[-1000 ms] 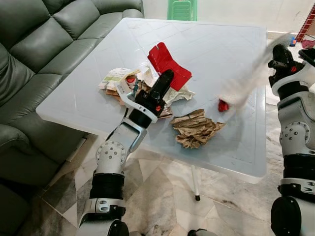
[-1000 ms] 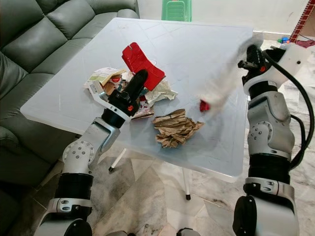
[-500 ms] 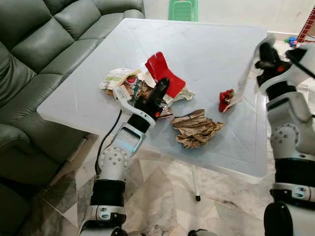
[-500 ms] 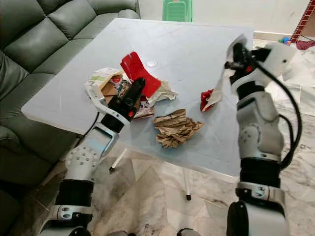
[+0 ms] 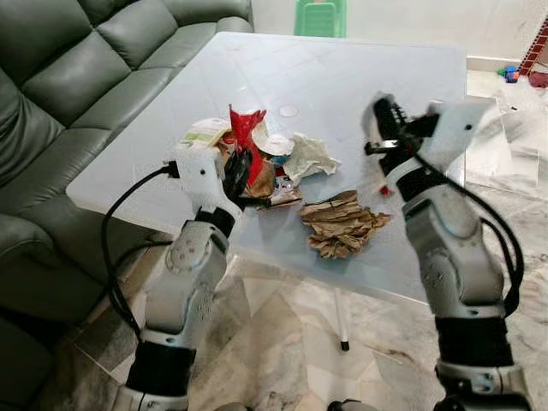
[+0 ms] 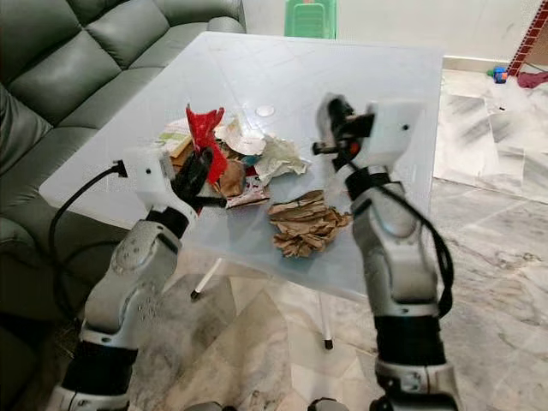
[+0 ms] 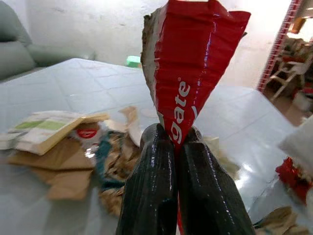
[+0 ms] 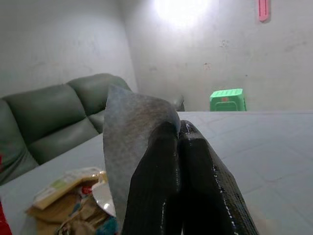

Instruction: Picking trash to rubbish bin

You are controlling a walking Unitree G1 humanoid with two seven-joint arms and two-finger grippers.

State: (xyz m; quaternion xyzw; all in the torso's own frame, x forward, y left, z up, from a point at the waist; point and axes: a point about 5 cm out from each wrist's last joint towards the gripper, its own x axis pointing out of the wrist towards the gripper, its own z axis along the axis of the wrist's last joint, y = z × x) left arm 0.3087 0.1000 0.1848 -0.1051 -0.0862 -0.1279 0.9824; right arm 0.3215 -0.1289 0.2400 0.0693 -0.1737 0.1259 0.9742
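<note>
1. A grey-green sofa (image 5: 60,94) stood along my left side, next to the pale tabletop (image 5: 360,77).
2. A green plastic stool (image 5: 318,17) sat beyond the far edge of the tabletop.
3. A heap of trash lay on the near half of the tabletop: a flattened cardboard box (image 5: 201,134) toward the sofa, a crumpled white paper (image 5: 310,157) near the middle, and a crushed brown paper wad (image 5: 341,224) closest to the front edge.
4. My left hand (image 7: 175,139) was raised above the heap, fingers pressed together on the lower end of a red carton (image 7: 188,73), which stood upright with white lettering on its side.
5. My right hand (image 8: 177,129) was lifted over the right part of the tabletop, fingers clamped on a thin grey sheet (image 8: 129,147) that hung beside them.
6. A small red scrap (image 7: 292,177) hung at the lower end of the sheet in my right hand.
</note>
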